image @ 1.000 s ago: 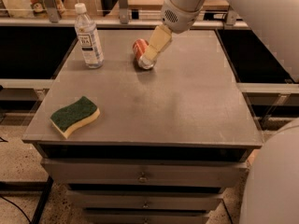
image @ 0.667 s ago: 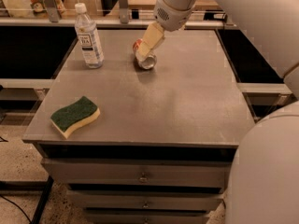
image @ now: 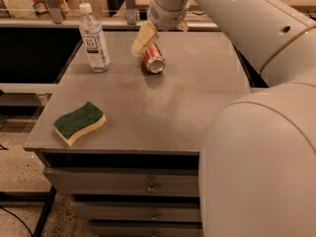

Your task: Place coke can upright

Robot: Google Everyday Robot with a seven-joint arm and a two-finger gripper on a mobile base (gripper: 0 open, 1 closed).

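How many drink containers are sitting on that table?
2. A water bottle stands upright at the far left; a coke can lies tipped near the far middle, with the gripper close beside it. The arm may hide others.

One can (image: 153,59). One bottle (image: 94,38). One sponge (image: 79,123). Three loose things in all on one counter (image: 187,102). Three drawers (image: 123,181) below, one knob each. One pincer (image: 150,42), over far part of counter, just beside can.
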